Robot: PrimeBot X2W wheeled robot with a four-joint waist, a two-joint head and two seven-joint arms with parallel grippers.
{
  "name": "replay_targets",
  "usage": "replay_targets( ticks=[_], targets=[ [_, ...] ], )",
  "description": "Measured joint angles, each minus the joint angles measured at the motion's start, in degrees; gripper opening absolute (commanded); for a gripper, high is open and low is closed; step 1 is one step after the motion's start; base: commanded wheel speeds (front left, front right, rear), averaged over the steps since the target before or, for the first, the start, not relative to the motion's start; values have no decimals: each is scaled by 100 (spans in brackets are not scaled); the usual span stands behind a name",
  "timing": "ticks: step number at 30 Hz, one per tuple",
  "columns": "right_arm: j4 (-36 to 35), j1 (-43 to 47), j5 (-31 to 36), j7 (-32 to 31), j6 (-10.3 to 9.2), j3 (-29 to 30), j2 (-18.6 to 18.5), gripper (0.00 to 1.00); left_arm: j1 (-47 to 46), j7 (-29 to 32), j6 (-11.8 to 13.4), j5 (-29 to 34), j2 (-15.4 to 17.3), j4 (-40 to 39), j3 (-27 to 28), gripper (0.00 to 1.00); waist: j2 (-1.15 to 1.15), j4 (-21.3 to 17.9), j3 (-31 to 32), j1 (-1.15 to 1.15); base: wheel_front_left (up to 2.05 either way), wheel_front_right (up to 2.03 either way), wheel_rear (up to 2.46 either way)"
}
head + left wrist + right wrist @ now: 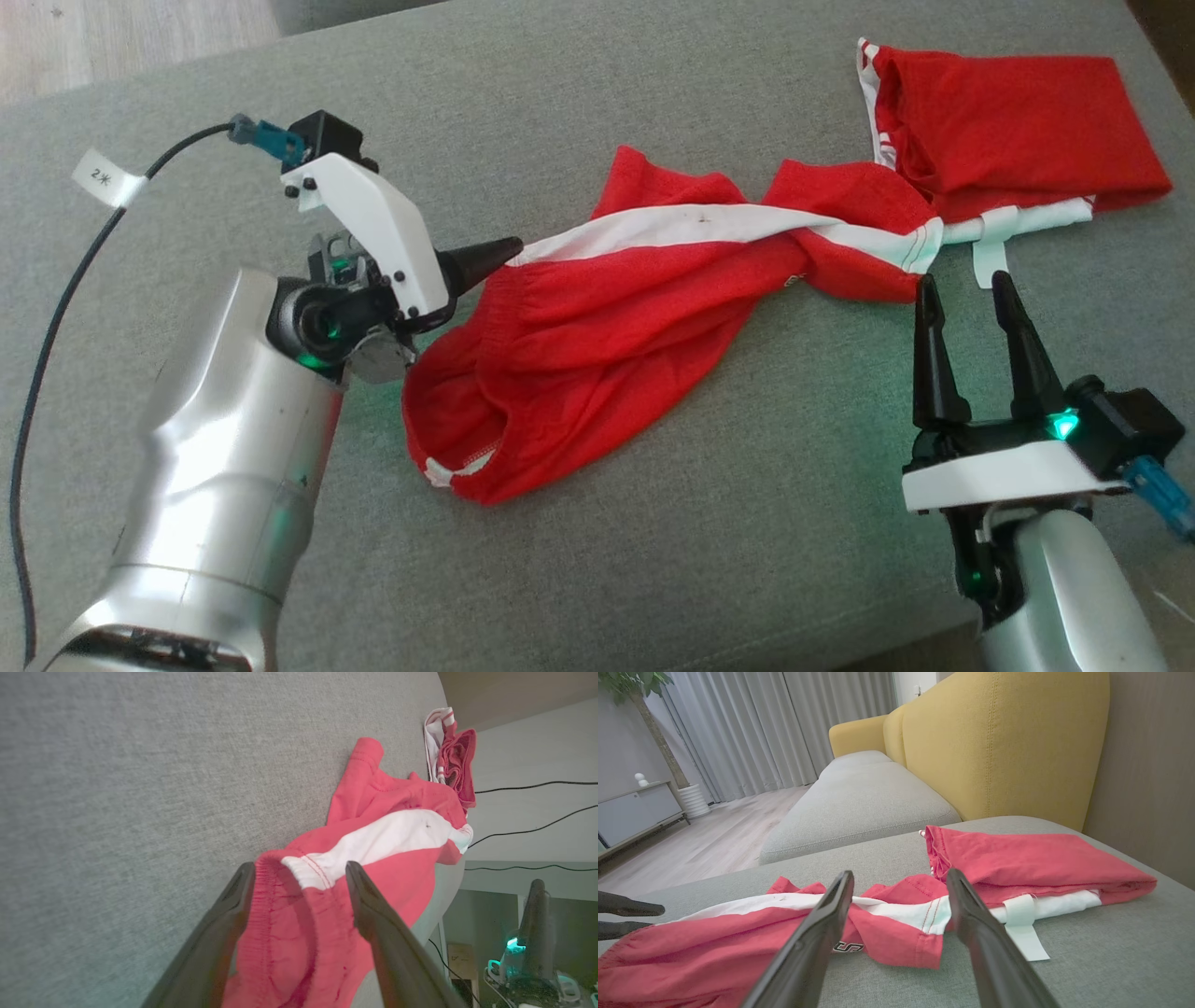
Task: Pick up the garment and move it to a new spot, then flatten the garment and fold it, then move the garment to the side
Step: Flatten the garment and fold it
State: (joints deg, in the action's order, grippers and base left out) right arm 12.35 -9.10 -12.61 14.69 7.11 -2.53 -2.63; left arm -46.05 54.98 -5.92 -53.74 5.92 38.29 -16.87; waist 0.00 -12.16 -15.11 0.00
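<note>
Across cushion [653,523], garment [635,317] runs left-right, twisted; your left gripper [299,865] straddles waistband [268,896] end, jaws open; right gripper [963,280] open, just short.

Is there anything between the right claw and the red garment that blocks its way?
Nothing visible blocks it. The right claw stands open just short of the garment, with only a strip of bare grey cushion between them.
</note>
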Motion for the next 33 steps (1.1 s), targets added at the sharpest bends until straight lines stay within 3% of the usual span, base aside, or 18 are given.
replay_targets(
  ticks=[23, 24, 26, 27, 33],
  targets=[
    [25, -103, 8, 0, -1, 27, 0, 100, 225, 447, 300, -285, -78, -561, -37, 100, 0, -114, -68, 0, 0, 0, 0],
    [27, -103, 8, 0, 0, 30, 0, 100, 231, 477, 300, -286, -78, -577, -43, 77, 0, -118, -72, 0, 0, 0, 0],
    [33, -103, 8, 0, 0, 30, 0, 100, 261, 503, 311, -335, -78, -600, -63, 5, 0, -125, -76, 0, 0, 0, 0],
    [33, -103, 8, 0, 0, 32, 0, 100, 285, 503, 325, -343, -79, -615, -73, 0, 0, -127, -77, 0, 0, 0, 0],
    [40, -104, 8, 0, 0, 81, 0, 100, 315, 554, 341, -425, -88, -723, -89, 0, 0, -116, -56, 0, 0, 0, 0]
  ],
)
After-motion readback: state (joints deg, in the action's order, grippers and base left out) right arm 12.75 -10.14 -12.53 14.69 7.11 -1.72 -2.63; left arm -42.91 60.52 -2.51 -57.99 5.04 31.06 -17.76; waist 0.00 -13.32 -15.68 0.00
